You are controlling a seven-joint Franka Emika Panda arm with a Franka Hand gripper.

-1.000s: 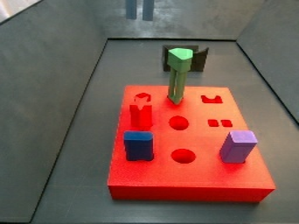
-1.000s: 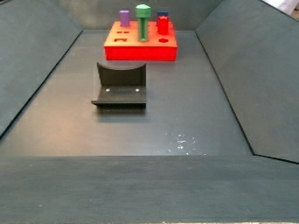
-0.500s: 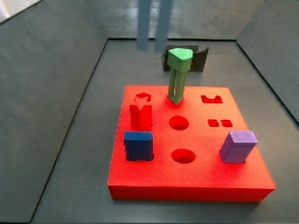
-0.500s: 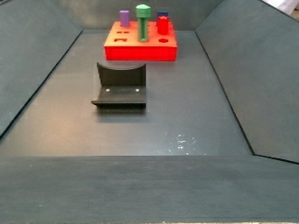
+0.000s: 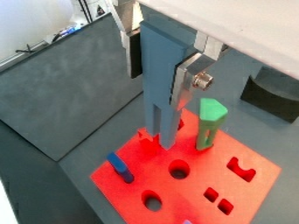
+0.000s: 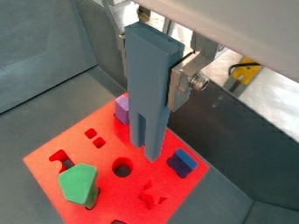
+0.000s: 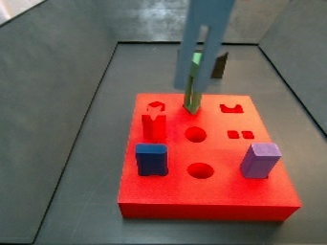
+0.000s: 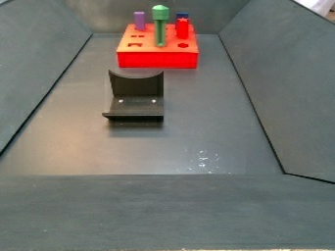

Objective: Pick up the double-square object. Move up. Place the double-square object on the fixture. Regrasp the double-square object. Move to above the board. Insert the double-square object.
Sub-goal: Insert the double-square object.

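The hand (image 6: 176,77), its flat silver fingers (image 5: 187,77) showing in both wrist views, is clamped on the upper part of the long slim slate-blue double-square object (image 6: 149,96), which hangs upright above the large flat bright red board (image 7: 211,187). In a side view the bar (image 7: 201,53) comes down from the top edge and its lower end sits over the far middle of the board, in front of the tall green peg (image 7: 196,60).

On the board, left to right: a small red peg (image 7: 155,122), a short dark-blue block (image 7: 152,159), round holes, a purple block (image 7: 261,160).

The small near-black fixture (image 8: 135,95) stands on the grey floor, well apart from the board (image 8: 159,58); the hand is out of that view.
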